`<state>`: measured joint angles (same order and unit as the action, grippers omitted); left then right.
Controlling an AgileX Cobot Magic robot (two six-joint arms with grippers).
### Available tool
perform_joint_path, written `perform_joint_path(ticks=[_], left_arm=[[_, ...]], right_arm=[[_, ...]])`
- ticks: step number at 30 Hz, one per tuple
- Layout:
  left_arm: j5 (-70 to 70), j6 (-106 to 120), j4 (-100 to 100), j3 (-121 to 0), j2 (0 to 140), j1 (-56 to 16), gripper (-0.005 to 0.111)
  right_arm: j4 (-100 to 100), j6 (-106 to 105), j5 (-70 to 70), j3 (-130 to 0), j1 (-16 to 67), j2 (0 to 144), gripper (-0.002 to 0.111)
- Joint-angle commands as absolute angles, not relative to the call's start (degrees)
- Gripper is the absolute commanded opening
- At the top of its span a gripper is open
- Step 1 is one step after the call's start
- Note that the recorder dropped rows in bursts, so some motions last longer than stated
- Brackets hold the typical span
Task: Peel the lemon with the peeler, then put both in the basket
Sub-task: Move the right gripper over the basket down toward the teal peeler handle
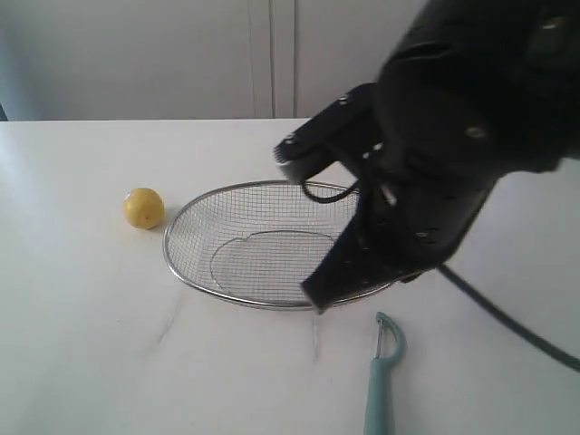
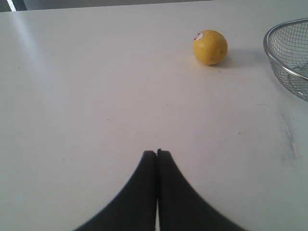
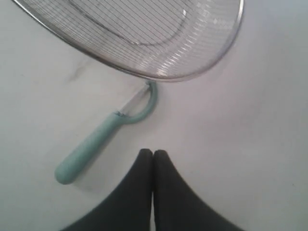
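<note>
Left gripper [image 2: 157,154] has its two black fingers pressed tight together, and it holds nothing. In the left wrist view it hangs over the bare white table [image 2: 72,96]. The lemon [image 2: 210,47] sits ahead of it, well apart, with its little red-and-white sticker [image 2: 198,36] on the skin, so I think no peeling has begun. A bit of the basket [image 2: 266,45] shows near the lemon, but the two do not touch. In the right wrist view, the right gripper [image 3: 153,153] is squeezed closed too, and it is empty. The peeler [image 3: 96,139] lies flat on the table close in front of it. Its curved head is right by the basket's rim; I cannot tell if they touch. Its handle points away from the basket, which I think makes it easy to grab. In the exterior view, the right arm [image 1: 435,154] is a big dark shape that hides the far right part of the basket. The lemon sits at nine o'clock from the basket, just beside it. The peeler lies at five o'clock from the basket. The basket looks empty. I think both grippers must open up before they can pick anything up.
</note>
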<state>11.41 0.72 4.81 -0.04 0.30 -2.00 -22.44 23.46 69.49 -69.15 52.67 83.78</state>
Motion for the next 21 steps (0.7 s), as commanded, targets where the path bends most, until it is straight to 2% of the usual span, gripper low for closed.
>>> perform_joint_path(ticks=[1, 7, 13, 21], left_arm=[[11.7, 0.4, 5.1, 0.0, 0.0, -1.9, 0.001], [11.7, 0.4, 5.1, 0.0, 0.0, -1.9, 0.001], [11.7, 0.4, 5.1, 0.0, 0.0, -1.9, 0.001], [11.7, 0.4, 5.1, 0.0, 0.0, -1.9, 0.001]], right_arm=[[-22.9, 24.4, 66.4, -72.6, 54.8, 88.1, 0.000], [-21.4, 24.4, 59.3, -72.5, 54.8, 89.7, 0.000], [-21.4, 32.4, 69.9, -72.5, 54.8, 89.8, 0.000], [-24.5, 45.3, 70.0, -72.4, 54.8, 89.1, 0.000]])
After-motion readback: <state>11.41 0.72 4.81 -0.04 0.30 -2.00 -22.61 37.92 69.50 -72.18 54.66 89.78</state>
